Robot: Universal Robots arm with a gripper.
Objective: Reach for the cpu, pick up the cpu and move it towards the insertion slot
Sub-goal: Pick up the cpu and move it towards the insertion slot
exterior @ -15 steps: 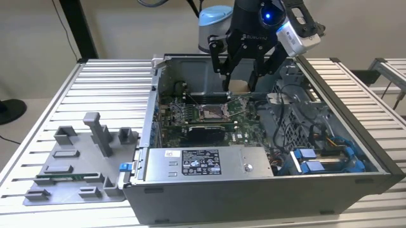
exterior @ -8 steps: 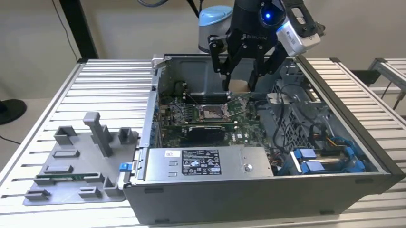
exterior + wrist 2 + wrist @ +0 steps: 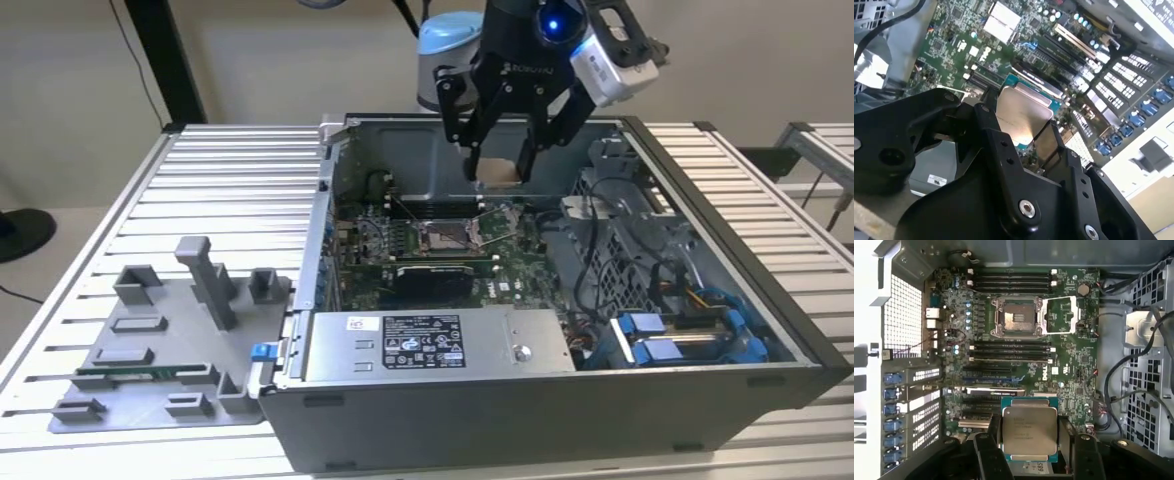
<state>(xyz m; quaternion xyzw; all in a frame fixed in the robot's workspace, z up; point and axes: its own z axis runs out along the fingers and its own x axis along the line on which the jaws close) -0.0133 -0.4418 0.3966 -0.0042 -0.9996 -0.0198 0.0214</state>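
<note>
Fine print on the power supply label and the cpu — nothing legible

Black gripper jaws clamp the cpu, silvery face up, edges pinched both sides. Green motherboard lies beyond it, blue connectors along one side.

A grey fixture tray lies on the slatted table beside the open computer case.
</note>
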